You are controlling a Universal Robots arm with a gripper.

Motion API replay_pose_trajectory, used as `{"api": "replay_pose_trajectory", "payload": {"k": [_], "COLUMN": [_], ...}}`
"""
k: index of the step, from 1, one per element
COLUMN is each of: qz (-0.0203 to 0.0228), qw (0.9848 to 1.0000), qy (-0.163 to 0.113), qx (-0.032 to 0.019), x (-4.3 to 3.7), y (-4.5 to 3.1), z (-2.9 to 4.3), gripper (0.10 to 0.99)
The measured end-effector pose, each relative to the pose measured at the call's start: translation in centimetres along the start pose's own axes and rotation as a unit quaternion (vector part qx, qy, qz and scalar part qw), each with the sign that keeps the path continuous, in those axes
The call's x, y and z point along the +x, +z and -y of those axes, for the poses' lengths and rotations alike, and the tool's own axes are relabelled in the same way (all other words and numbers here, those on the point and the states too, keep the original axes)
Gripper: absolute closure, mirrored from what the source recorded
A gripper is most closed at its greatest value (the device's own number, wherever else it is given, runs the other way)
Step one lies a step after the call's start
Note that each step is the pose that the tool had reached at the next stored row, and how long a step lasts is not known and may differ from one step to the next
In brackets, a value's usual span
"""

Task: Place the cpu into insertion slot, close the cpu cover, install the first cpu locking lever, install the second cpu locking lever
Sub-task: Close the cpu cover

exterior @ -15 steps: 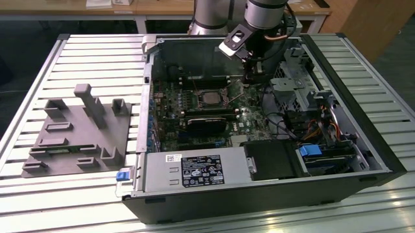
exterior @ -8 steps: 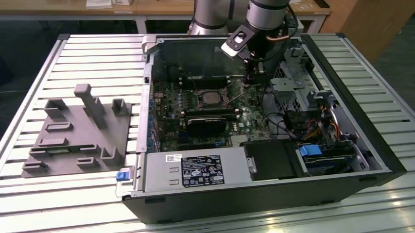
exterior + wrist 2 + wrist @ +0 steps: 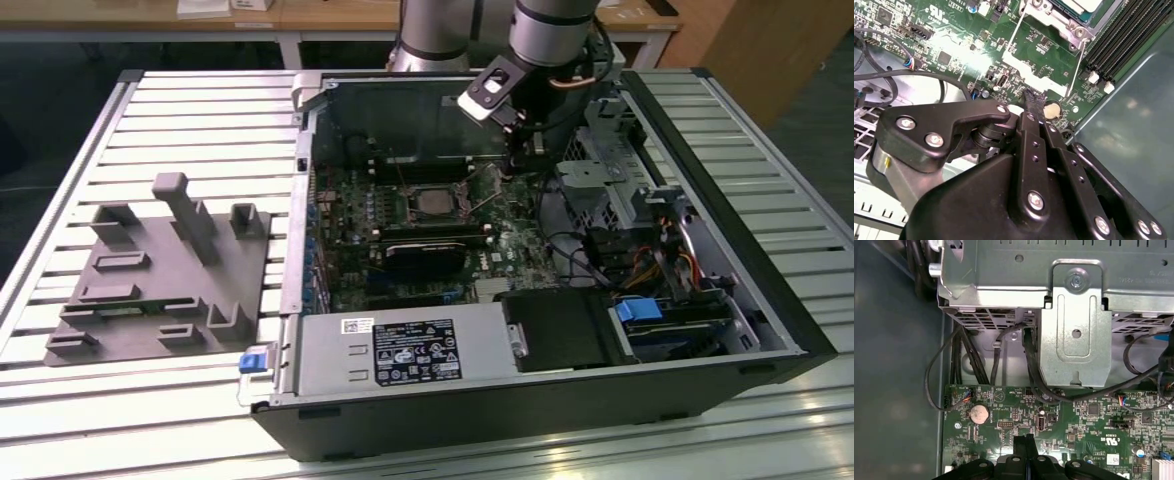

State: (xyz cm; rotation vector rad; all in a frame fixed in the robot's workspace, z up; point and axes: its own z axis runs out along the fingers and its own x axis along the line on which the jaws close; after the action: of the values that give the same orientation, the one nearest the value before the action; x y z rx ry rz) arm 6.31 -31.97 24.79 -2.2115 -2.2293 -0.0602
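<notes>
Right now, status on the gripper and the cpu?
Gripper shut, empty, over the board near the coin cell. Cpu seated in the insertion slot. Nothing in the way.

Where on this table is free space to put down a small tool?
Free: slatted table between the grey fixture and its far edge, and the near corner at the exterior view's left. Crowded: inside the computer case, around the claw.

The space over the insertion slot is open. Black cables and a metal box crowd the green board's edge.
</notes>
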Motion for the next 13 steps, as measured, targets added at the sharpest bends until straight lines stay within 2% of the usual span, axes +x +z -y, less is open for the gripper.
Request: {"api": "replay_pose_trajectory", "payload": {"k": [6,13], "qz": [0.0000,0.0000], "qw": [1.0000,1.0000], "qy": [0.000,0.000], "qx": [0.0002,0.0002], "x": [0.11,0.18], "y": [0.43,0.45], "z": [0.03,1.21], "gripper": [0.980,0.980]}}
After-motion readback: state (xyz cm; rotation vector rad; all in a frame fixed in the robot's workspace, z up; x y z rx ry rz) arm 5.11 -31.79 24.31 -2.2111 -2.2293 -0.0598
